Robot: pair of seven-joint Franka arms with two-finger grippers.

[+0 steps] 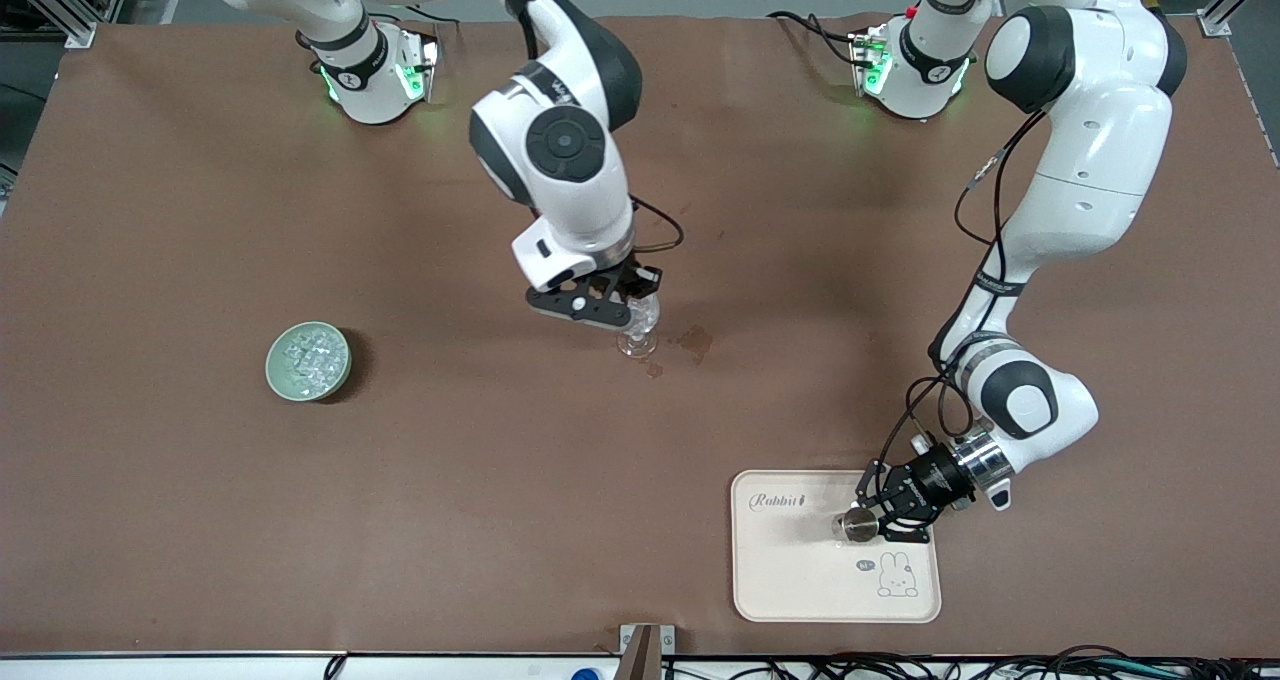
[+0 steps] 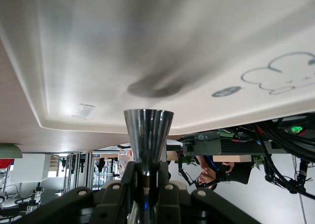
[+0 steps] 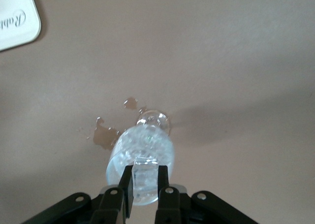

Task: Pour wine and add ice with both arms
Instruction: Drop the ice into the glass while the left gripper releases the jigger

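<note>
A clear stemmed glass (image 1: 638,338) stands mid-table. Just above its mouth my right gripper (image 1: 636,305) is shut on one clear ice chunk (image 3: 146,171), with the glass (image 3: 120,157) right beneath it. More ice fills the pale green bowl (image 1: 308,361) toward the right arm's end. My left gripper (image 1: 868,520) is shut on a small shiny steel cup (image 2: 147,130), held upright low over the cream tray (image 1: 800,580). Brownish wet patches (image 1: 694,341) lie beside the glass. Whether wine is in the glass or the cup I cannot tell.
The cream tray (image 2: 147,37) with a rabbit drawing sits near the table's front edge, toward the left arm's end. Brown table cover spreads between the bowl and the glass. A small post (image 1: 645,650) sticks up at the front edge.
</note>
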